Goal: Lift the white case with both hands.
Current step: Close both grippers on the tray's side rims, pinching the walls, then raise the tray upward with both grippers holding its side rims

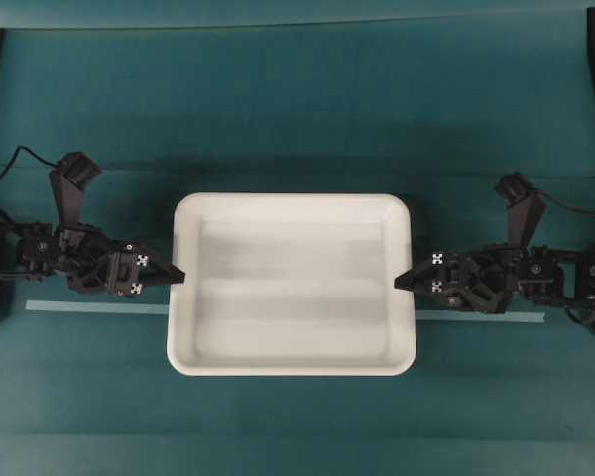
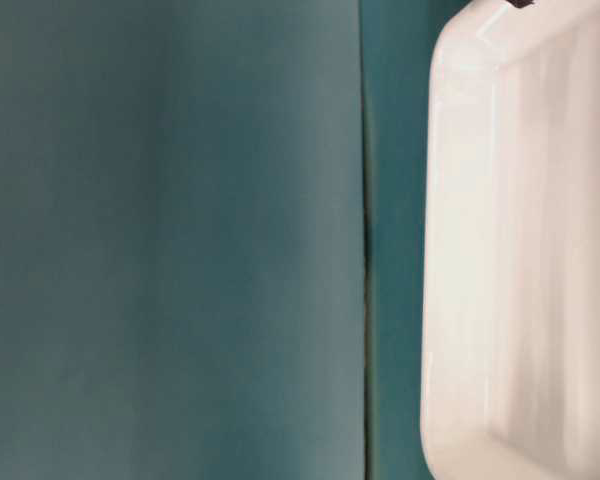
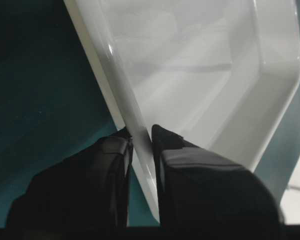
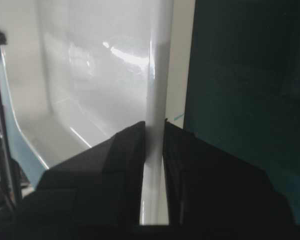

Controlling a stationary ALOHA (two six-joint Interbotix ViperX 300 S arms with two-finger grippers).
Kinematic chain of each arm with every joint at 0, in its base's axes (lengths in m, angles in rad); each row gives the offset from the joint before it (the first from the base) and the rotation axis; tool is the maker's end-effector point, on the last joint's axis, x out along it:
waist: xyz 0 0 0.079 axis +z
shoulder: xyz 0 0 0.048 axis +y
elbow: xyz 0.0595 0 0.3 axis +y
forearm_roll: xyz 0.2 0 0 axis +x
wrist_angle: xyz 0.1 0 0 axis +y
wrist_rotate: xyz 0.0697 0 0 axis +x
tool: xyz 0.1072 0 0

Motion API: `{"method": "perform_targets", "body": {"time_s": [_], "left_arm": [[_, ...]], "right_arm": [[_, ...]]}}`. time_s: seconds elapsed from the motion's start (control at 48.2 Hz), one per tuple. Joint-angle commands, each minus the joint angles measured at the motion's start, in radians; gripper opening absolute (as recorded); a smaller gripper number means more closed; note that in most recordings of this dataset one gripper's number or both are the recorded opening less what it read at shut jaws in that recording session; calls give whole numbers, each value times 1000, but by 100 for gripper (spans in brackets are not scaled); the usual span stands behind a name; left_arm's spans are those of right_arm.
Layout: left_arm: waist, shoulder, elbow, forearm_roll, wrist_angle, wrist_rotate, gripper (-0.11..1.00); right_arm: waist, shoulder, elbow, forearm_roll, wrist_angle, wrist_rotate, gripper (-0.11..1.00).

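Teal matte cloth [image 1: 297,99] lies under your glossy white case [image 1: 294,283], centred, round-cornered; left gripper [image 3: 141,134] and right gripper [image 4: 154,127] each pinch its rolled rim, arms cropped.

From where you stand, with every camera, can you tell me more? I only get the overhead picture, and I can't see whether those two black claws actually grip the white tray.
Observer: Yes. The left gripper has the white case's rim pinched between its fingers.
Operator: And the other one?
Observer: Same. The right gripper is shut on the opposite rim, one finger inside, one outside.
Operator: Anything in the tray?
Observer: No, both wrist views show a bare, glossy interior.
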Motion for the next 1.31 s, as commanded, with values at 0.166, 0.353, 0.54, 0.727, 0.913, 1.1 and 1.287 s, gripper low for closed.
{"method": "perform_targets", "body": {"time_s": [0.166,0.353,0.54,0.727,0.913,1.1,1.287], "left_arm": [[9,11,-18,3,8,11,10],[15,0,-29,3,8,6,10],[11,-54,-71,3,52,-12,10],[11,-129,-123,3,195,-23,10],[12,-204,-144,3,278,-25,10],[18,-288,-155,3,350,-31,10],[26,-373,-161,3,440,-46,10]], "right_arm": [[0,18,-18,9,11,-2,13],[0,-5,-23,20,12,18,13],[-3,-94,-29,20,78,57,13],[-38,-209,-49,17,202,41,12],[-106,-345,-71,15,341,-21,12],[-149,-451,-98,15,506,-64,12],[-161,-515,-124,15,591,-72,12]]}}
